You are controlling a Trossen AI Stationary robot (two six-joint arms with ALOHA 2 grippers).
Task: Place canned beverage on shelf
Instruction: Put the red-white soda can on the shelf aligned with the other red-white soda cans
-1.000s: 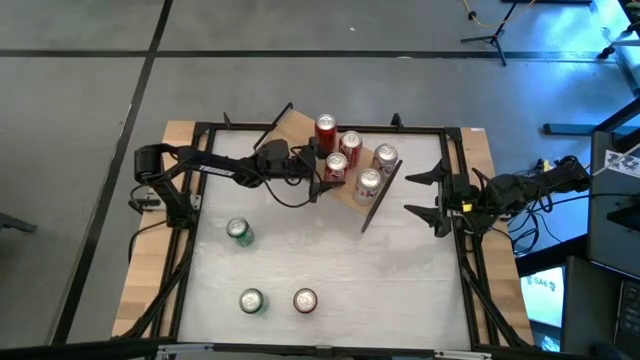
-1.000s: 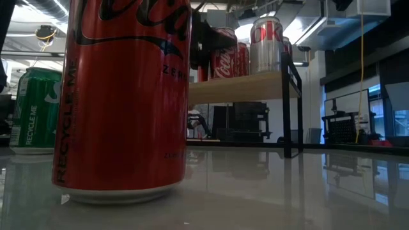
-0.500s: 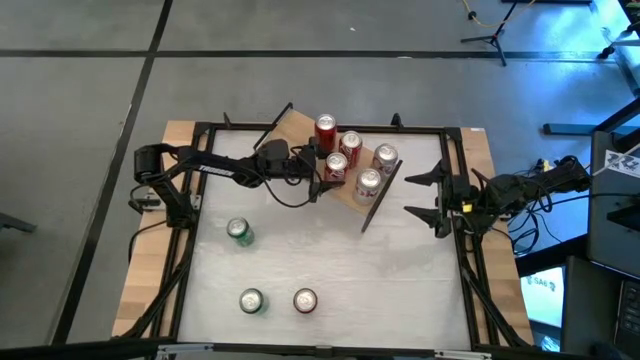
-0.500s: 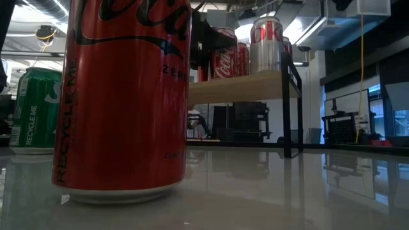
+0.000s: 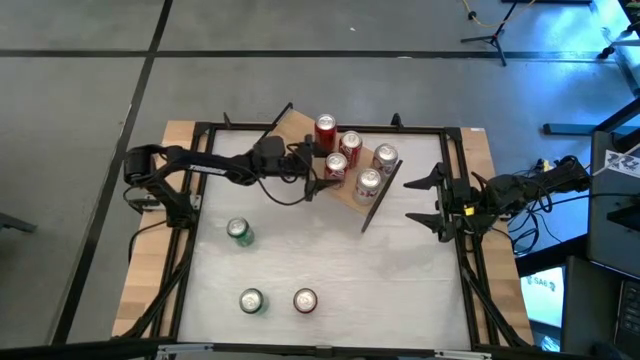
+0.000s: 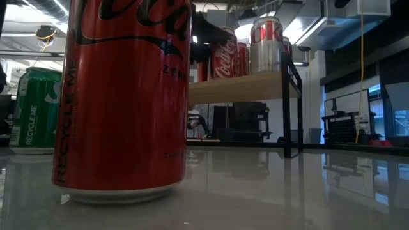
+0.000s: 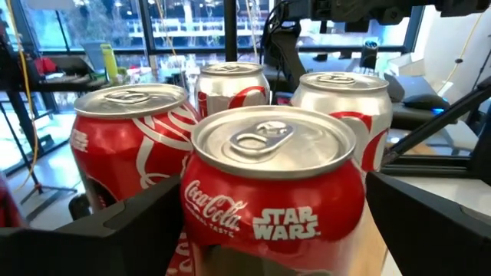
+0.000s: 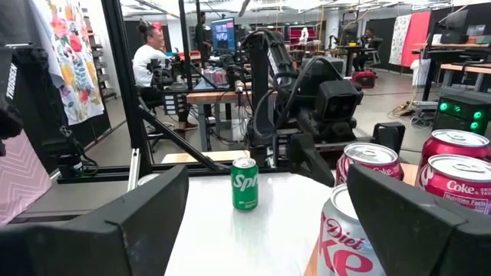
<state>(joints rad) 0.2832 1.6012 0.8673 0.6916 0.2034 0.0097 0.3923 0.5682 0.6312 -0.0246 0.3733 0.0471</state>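
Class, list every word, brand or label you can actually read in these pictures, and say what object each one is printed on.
"Coca-Cola" and "STAR WARS": nearest red aluminium can on the light-wood shelf.
"ZERO", "RECYCLE ME": big red can on the table.
"RECYCLE ME": green can.
"Diet": silver can.
"Coke": red-and-silver can.
"TROSSEN": dark arm part.
Green can: only "Spr" shows.

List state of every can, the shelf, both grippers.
Shelf: standing, five cans on it.
Star Wars Coke can: upright on shelf, between left gripper's open fingers, not gripped.
Other four shelf cans: upright.
Two green cans: upright on table.
Red can: upright on table.
Right gripper: open, empty, at right table edge.
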